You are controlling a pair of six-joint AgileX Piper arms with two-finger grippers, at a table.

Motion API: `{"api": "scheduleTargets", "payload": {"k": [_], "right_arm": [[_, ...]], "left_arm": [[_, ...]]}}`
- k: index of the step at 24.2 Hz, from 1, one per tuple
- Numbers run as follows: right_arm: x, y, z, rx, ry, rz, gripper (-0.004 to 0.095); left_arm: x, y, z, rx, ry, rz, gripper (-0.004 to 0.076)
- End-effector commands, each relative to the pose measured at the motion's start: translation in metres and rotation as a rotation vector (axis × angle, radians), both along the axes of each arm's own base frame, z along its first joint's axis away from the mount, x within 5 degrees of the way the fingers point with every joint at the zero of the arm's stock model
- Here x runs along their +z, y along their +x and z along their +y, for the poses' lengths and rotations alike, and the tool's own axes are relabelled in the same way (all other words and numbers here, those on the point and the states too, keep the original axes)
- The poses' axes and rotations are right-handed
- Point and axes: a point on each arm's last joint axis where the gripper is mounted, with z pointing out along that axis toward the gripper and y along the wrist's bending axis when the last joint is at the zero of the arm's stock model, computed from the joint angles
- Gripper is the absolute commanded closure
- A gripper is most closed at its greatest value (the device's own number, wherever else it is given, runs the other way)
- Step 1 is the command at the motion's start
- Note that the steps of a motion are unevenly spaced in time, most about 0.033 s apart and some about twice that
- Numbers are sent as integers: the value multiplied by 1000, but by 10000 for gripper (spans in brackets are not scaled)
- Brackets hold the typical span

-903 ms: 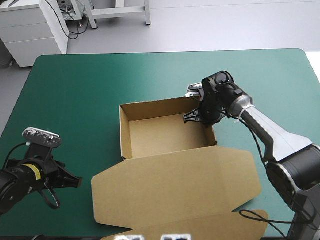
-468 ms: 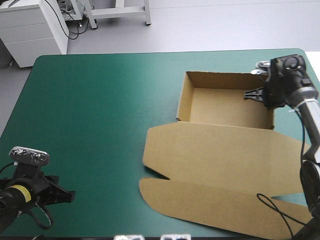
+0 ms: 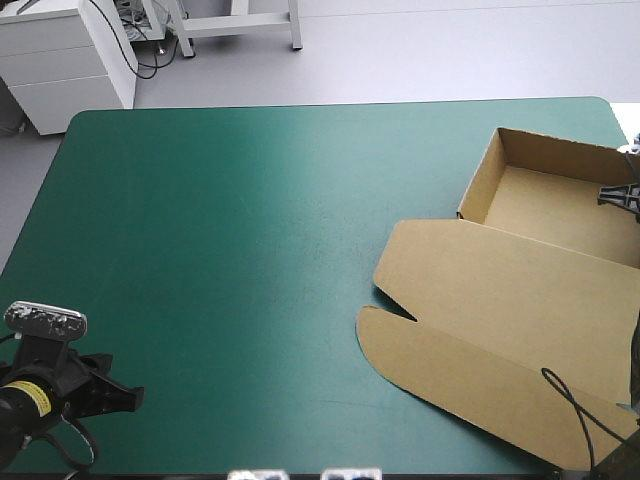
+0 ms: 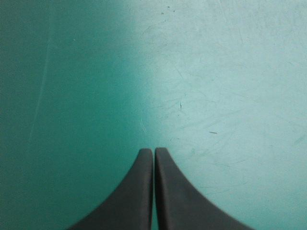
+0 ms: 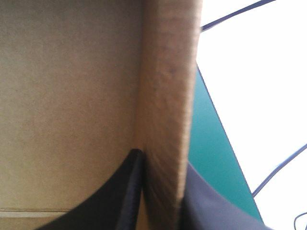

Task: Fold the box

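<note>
the right gripper [image 5: 160,165] is opening around a wall of the box [image 3: 500,290] at the cover's [image 3: 230,230] right edge. the left gripper [image 4: 153,152] has its fingers [image 4: 136,191] pressed together over open cover by the near-left corner.

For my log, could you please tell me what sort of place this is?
Probably a robot test bench: a teal-green table, the left tool empty, the right tool opening around a wall of the box.
</note>
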Motion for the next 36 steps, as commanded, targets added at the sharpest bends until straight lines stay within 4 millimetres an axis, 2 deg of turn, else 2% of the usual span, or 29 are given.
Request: {"api": "scheduleTargets", "payload": {"k": [1,4,8,14,16,18,20,21,24,26,30,36], "right_arm": [[20,-9,-6,-14,-67,-30,521],[19,-8,-6,34,-82,-2,441],[26,-13,-6,36,-106,-12,440],[55,-34,6,76,-70,-107,442],[75,-49,22,111,26,-207,447],[96,-70,43,155,143,-325,481],[110,-102,65,247,212,-403,575],[112,-123,76,295,214,-418,658],[101,-169,99,378,209,-432,857],[85,-197,113,430,247,-461,907],[39,-237,131,544,313,-481,908],[-19,-264,138,594,325,-448,908]], "left_arm": [[4,-2,1,10,10,16,731],[4,-2,2,11,12,15,731],[4,-1,2,12,23,11,731],[5,0,2,10,21,-2,731],[1,2,2,5,14,-53,731],[-13,-2,2,-11,-8,-97,731],[-34,-8,5,-21,-7,-90,731],[-46,-11,5,-30,-21,-106,731],[-64,-20,8,-42,-41,-145,731],[-64,-23,10,-55,-32,-164,731],[-63,-24,10,-59,-32,-179,731],[-64,-24,10,-58,-30,-173,731]]}}
